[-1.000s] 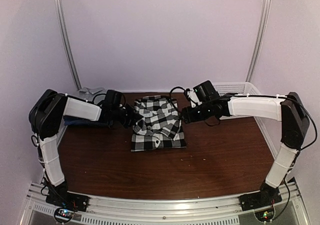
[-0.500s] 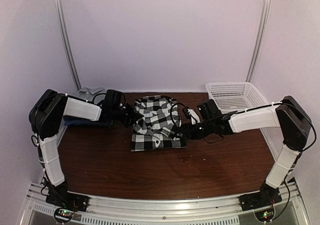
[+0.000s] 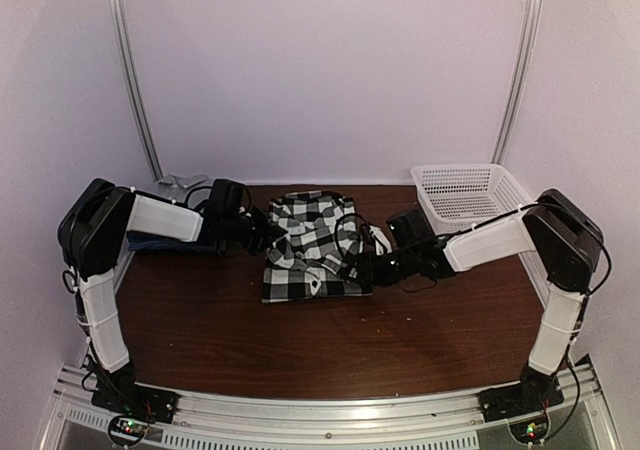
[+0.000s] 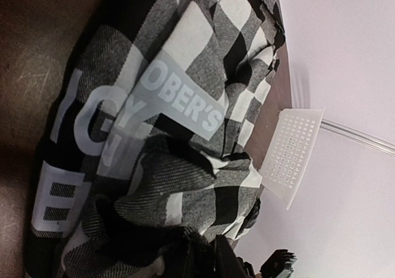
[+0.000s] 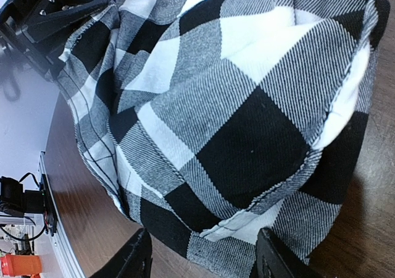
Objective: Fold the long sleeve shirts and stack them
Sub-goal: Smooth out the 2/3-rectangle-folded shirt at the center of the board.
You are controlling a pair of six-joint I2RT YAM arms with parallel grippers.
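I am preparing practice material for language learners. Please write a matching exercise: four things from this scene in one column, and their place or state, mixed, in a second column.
1. plaid shirt
2. white basket
3. left gripper
4. right gripper

A. open, at the shirt's right edge
B. far back, on the right
C. at the shirt's left edge
D. in the middle, folded

Pairs: 1-D, 2-B, 3-C, 4-A
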